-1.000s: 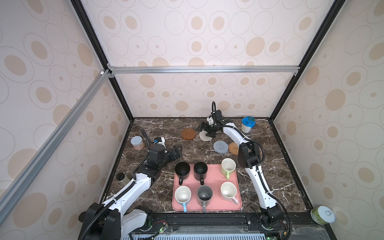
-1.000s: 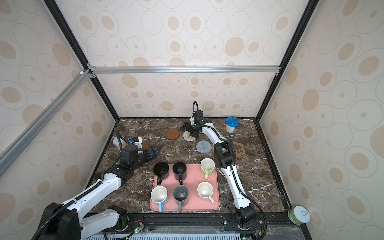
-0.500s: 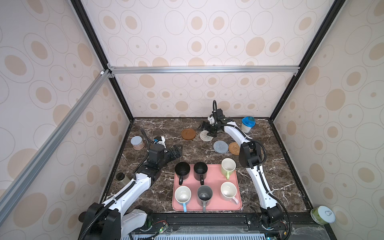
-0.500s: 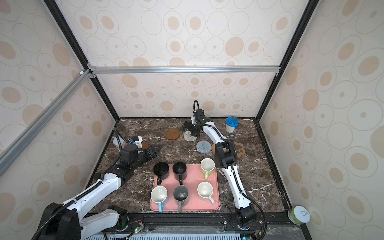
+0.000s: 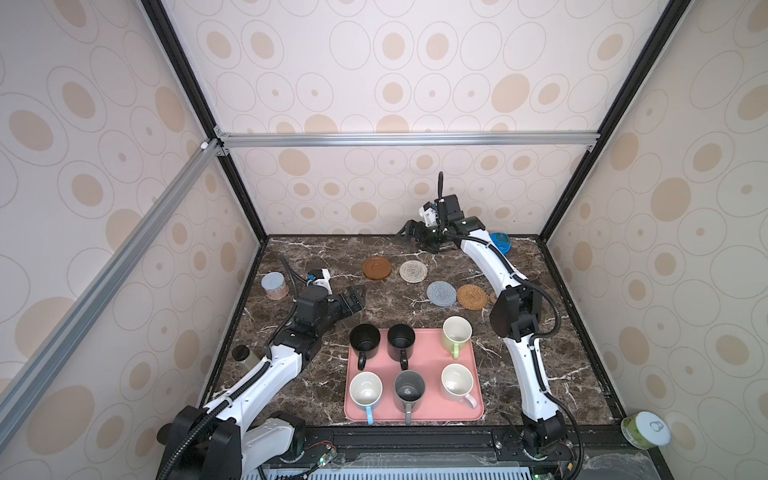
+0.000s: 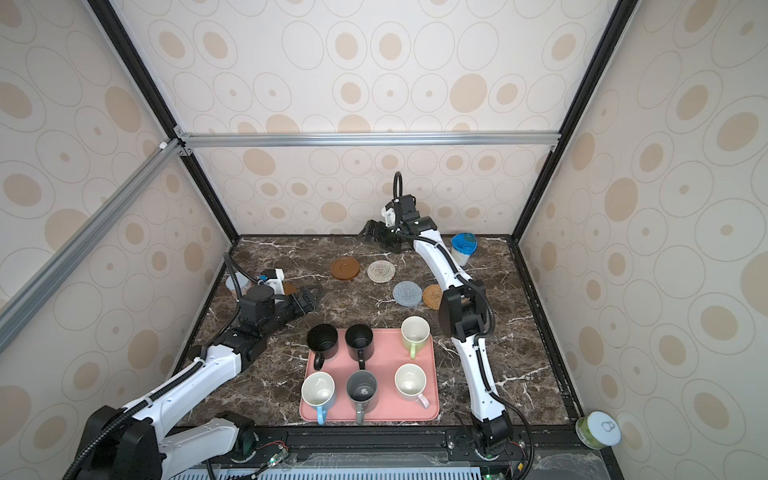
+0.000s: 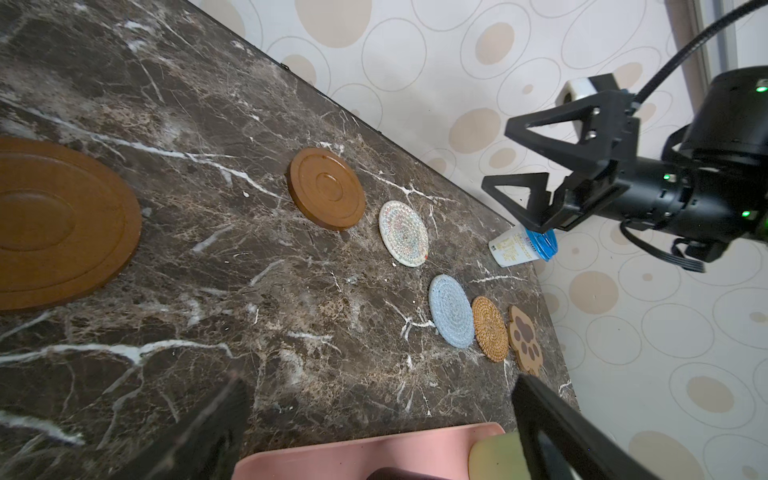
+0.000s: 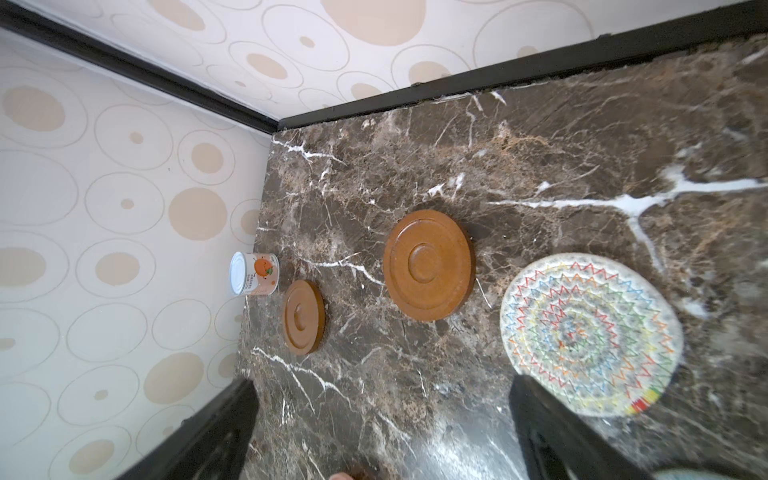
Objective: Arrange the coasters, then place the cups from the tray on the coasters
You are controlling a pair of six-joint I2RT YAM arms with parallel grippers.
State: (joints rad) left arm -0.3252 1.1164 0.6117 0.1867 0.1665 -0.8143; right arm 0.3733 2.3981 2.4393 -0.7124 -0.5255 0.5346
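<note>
Now, coasters: a brown disc (image 5: 377,268) and a whitish woven mat (image 5: 413,271) are laid side by side toward the back of the table (image 5: 324,257); a grey-blue mat (image 5: 441,294), a rattan round (image 5: 472,296) and a paw mat (image 7: 525,338) are lined up close together nearer the right arm.
Second brown disc (image 6: 289,289): found apart on the left, near the grey-lidded jar (image 5: 274,286).
Cups (image 5: 457,332): all six are seated on the pink tray (image 5: 428,353) at the front, in two rows of three.
Left fingers (image 7: 548,419): held wide apart, nothing gripped, poised over bare table beyond the tray's left corner.
Right fingers (image 8: 548,432): spread wide and empty, raised by the back wall, behind the whitish mat.
</note>
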